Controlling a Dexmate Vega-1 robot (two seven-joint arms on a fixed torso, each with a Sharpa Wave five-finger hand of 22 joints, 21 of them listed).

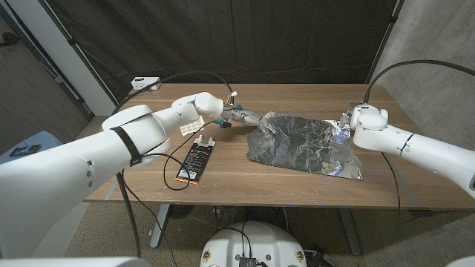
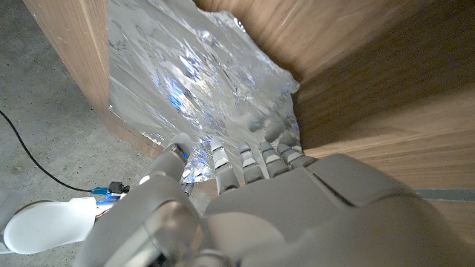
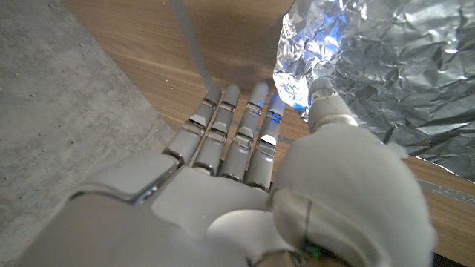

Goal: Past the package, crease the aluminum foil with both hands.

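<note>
The crumpled silver aluminum foil sheet lies at table centre-right, at 3 o'clock of the flat black package. The left hand rests open on the foil's 9 o'clock edge. The right hand is part open at the 3 o'clock edge. Risk: uneven pulling could tear the thin sheet or slip it free; dragging toward 9 o'clock could knock the package.

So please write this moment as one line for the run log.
left hand: rests open on foil edge | right hand: part open at foil edge | package: untouched
</note>
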